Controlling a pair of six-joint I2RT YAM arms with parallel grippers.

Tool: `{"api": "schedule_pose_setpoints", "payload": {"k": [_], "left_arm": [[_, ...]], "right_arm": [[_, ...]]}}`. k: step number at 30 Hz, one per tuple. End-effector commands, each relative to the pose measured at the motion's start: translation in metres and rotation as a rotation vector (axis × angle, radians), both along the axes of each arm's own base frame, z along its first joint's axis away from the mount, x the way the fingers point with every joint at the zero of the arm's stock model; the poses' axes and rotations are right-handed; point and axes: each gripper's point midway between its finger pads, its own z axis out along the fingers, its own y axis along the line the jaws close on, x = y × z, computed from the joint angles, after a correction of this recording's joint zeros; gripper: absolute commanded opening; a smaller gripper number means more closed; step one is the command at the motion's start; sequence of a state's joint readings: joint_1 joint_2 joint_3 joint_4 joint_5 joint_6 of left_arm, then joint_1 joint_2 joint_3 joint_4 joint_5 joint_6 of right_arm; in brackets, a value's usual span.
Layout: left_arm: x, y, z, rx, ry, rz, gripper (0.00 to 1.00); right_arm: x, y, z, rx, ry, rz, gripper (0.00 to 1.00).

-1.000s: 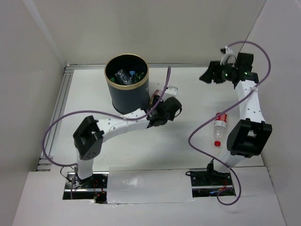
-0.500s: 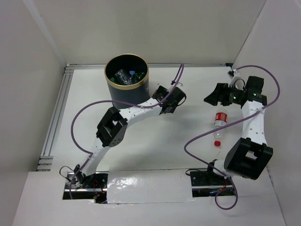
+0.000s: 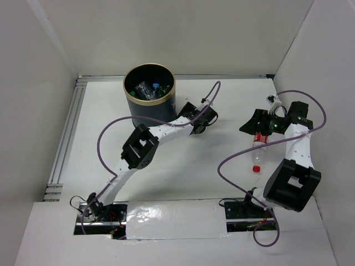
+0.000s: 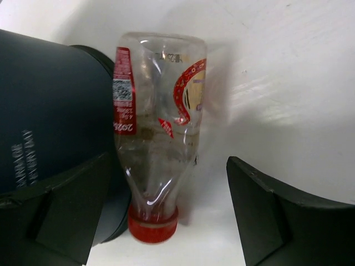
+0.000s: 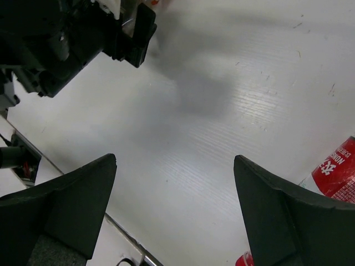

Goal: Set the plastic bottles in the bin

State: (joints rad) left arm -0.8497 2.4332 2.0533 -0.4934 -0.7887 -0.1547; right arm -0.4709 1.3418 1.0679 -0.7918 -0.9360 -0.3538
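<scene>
As the open left end effector [image 4: 169,205] straddles a red-capped bottle [image 4: 155,127] just beside the bin [image 4: 50,111], the grasp seems in hand: next close and lift; the right end effector [image 5: 175,210] hangs open.

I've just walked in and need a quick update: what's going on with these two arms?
The bin already holds several bottles. The left claw is open around a red-capped bottle lying beside the bin, not gripping it. The right claw, also open, hovers by another red-labelled bottle on the table.
</scene>
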Motion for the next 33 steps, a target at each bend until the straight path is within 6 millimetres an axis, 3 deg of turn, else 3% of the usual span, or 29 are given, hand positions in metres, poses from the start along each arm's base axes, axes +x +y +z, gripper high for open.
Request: {"api": "schedule_pose_setpoints", "payload": {"k": [1, 7, 8, 13, 15, 16, 19, 20, 21, 24, 25, 29, 30, 32, 33], "left_arm": [[0.014, 0.006, -0.006, 0.044, -0.026, 0.016, 0.96], [0.009, 0.009, -0.034, 0.02, 0.069, -0.003, 0.91], [0.007, 0.006, -0.036, 0.007, 0.083, -0.016, 0.79], [-0.014, -0.018, -0.052, -0.033, 0.161, -0.104, 0.43], [-0.02, -0.025, -0.045, -0.057, 0.163, -0.116, 0.3], [-0.026, -0.034, -0.042, -0.089, 0.178, -0.14, 0.16], [-0.039, -0.046, -0.024, -0.14, 0.169, -0.17, 0.0], [-0.045, -0.052, -0.016, -0.156, 0.162, -0.178, 0.0], [-0.049, -0.058, -0.007, -0.181, 0.156, -0.188, 0.0], [-0.056, -0.072, 0.05, -0.292, 0.084, -0.198, 0.0], [-0.056, -0.072, 0.084, -0.347, 0.043, -0.199, 0.0], [-0.061, -0.071, 0.171, -0.513, -0.059, -0.203, 0.0], [-0.065, -0.066, 0.214, -0.577, -0.115, -0.214, 0.0], [-0.07, -0.06, 0.253, -0.642, -0.164, -0.219, 0.0], [-0.072, -0.054, 0.271, -0.676, -0.195, -0.206, 0.0]], "right_arm": [[-0.007, 0.002, 0.011, 0.009, -0.042, 0.011, 0.93], [-0.01, 0.006, 0.02, 0.007, -0.072, 0.03, 0.93], [-0.01, 0.003, 0.02, 0.006, -0.072, 0.021, 0.93], [-0.008, 0.004, 0.027, 0.01, -0.087, 0.027, 0.93], [-0.008, 0.002, 0.034, 0.007, -0.107, 0.023, 0.93], [-0.009, 0.003, 0.036, 0.003, -0.115, 0.023, 0.93], [-0.011, 0.003, 0.037, -0.011, -0.118, 0.023, 0.93], [-0.011, 0.001, 0.037, -0.03, -0.129, 0.025, 0.93], [-0.011, -0.002, 0.034, -0.051, -0.118, 0.011, 0.93], [-0.009, -0.018, 0.034, -0.146, -0.113, -0.06, 0.88], [-0.005, -0.025, 0.036, -0.186, -0.131, -0.101, 0.79], [-0.004, -0.056, 0.038, -0.324, -0.12, -0.258, 0.51], [-0.005, -0.066, 0.034, -0.367, -0.097, -0.297, 0.51], [-0.007, -0.075, 0.034, -0.41, -0.086, -0.335, 0.58], [-0.009, -0.083, 0.032, -0.444, -0.068, -0.365, 0.69]]}}
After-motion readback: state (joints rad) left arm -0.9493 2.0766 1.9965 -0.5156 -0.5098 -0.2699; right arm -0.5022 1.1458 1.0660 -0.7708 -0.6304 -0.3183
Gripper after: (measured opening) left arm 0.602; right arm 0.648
